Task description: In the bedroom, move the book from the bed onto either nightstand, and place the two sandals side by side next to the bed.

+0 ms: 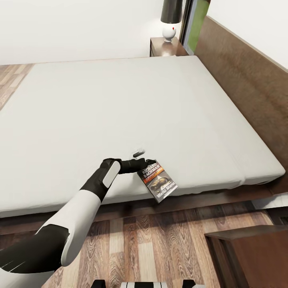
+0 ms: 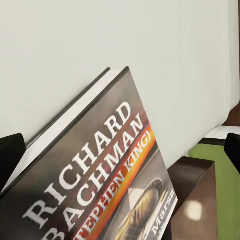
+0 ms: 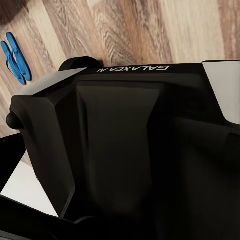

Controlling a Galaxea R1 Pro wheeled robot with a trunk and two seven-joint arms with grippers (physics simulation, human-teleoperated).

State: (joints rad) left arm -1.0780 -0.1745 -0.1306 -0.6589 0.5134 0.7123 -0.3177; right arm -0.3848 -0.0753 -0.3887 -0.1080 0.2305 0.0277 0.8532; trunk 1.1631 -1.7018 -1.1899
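The thin glossy book [image 1: 157, 181], dark-covered with white lettering, an orange band and a greyish picture, is being gripped at its top edge by the left gripper [image 1: 145, 163], fingers clamped on it, over the near edge of the smooth off-white bed [image 1: 120, 108]. Two flat blue sandals [image 3: 15, 56] are lying together on the wood-plank floor [image 3: 150, 30]. The right fingers' state cannot be told.

Dark paperback book [image 1: 157, 181] held tilted over bed [image 1: 120, 120] edge; blue sandals [image 3: 14, 56] on floor.
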